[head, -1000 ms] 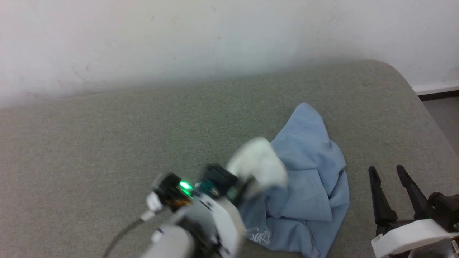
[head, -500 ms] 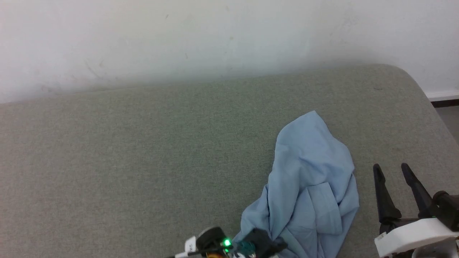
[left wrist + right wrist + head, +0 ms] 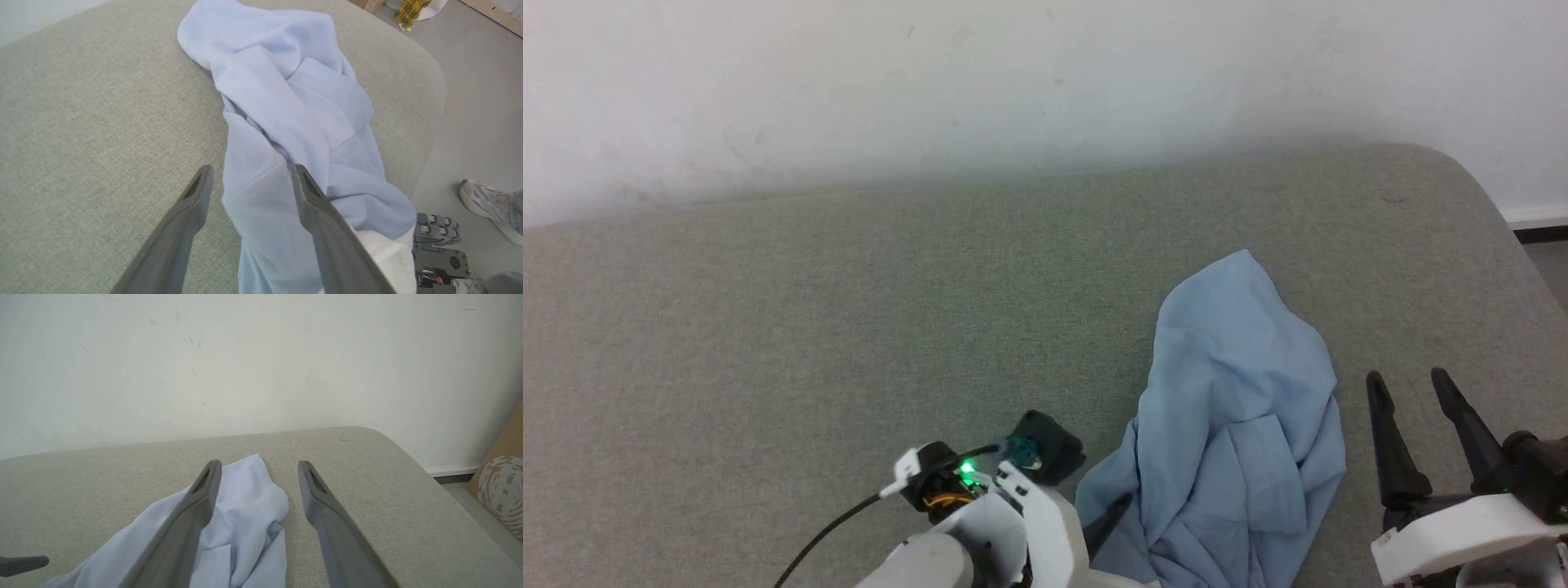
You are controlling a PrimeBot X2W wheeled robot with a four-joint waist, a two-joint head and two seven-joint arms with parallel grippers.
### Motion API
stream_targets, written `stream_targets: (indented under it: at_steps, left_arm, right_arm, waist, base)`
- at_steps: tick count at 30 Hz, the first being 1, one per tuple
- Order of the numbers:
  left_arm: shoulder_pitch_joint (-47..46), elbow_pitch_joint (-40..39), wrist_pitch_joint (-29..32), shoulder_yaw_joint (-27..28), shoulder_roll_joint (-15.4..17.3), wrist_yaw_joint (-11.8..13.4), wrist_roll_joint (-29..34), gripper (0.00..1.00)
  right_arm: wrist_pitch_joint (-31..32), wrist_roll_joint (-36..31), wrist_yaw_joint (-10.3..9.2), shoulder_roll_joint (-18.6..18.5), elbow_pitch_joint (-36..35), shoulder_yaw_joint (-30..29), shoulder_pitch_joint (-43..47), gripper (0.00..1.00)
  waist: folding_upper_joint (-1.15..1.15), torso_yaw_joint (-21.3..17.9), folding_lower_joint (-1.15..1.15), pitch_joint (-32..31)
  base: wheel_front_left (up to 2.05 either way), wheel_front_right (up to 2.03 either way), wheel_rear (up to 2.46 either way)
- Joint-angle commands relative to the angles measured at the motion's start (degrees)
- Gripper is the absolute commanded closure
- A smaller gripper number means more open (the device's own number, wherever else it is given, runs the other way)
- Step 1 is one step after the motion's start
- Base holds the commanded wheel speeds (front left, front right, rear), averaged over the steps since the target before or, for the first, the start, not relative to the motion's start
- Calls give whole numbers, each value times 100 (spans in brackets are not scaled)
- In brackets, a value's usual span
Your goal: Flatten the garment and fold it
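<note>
Your blue shirt (image 3: pixel 1241 392) lies crumpled on the right side of the grey cushion (image 3: pixel 849 327). Your left gripper (image 3: pixel 251 167) hangs over its near end, jaws apart. Your right gripper (image 3: pixel 1406 376) waits just right of it, jaws apart too. A shoe (image 3: pixel 486 204) sits on the floor (image 3: pixel 470 102).

There is one light blue shirt (image 3: pixel 1241 408), one grey-green cushion (image 3: pixel 849 327), and two grippers: one left gripper (image 3: pixel 252 167), one right gripper (image 3: pixel 1407 374). On the floor (image 3: pixel 470 102) at the right, one pale sneaker (image 3: pixel 488 206) partly seen and one cardboard box (image 3: pixel 504 486).
</note>
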Motion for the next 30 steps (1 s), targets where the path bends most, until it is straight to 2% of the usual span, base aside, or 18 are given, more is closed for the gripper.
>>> stream_targets:
  at_steps: [1, 5, 6, 7, 9, 12, 15, 19, 25, 30]
  left_arm:
    - [-165, 200, 118, -80, -65, -73, -39, 0]
    - [-420, 955, 476, -268, -216, -213, -122, 0]
    - [-474, 1122, 553, -312, -244, -237, -130, 12]
    - [-533, 1293, 627, -367, -257, -261, -117, 53]
    - [-630, 1619, 752, -456, -283, -311, -130, 99]
    - [-754, 2021, 901, -572, -291, -378, -168, 100]
    - [-880, 2265, 779, -575, -274, -410, -181, 100]
    - [-972, 2384, 298, -222, -188, -233, -287, 100]
    - [-712, 2081, -425, 555, 226, 281, -618, 100]
    - [48, 1414, -905, 1365, 719, 1012, -1004, 100]
  right_arm:
    - [15, -23, -3, 17, -29, 31, -47, 0]
    - [36, -21, -3, 17, -19, 83, -84, 0]
    - [40, -19, -3, 17, -13, 83, -86, 0]
    - [41, -20, -3, 17, -5, 78, -88, 0]
    - [39, -15, -3, 17, 13, 70, -101, 0]
    - [16, 5, -3, 17, 38, 69, -130, 0]
    - [-8, 31, -3, 17, 59, 68, -140, 0]
    - [-42, 53, -3, 17, 89, 3, -95, 0]
    - [-77, 99, -3, 17, 157, -48, -51, 0]
    - [-91, 113, -3, 17, 190, -74, -15, 0]
  waist:
    - [0, -22, 0, 36]
    - [0, -92, 0, 99]
    - [0, -108, 0, 115]
    - [0, -125, 0, 130]
    - [0, -156, 0, 159]
    - [0, -201, 0, 190]
    - [0, -224, 0, 201]
    - [0, -183, 0, 159]
    - [0, -59, 0, 86]
    - [0, 70, 0, 54]
  base:
    - [0, 0, 0]
    - [0, 0, 0]
    - [0, 0, 0]
    - [0, 0, 0]
    - [0, 0, 0]
    - [0, 0, 0]
    - [0, 0, 0]
    - [0, 0, 0]
    - [0, 0, 0]
    - [0, 0, 0]
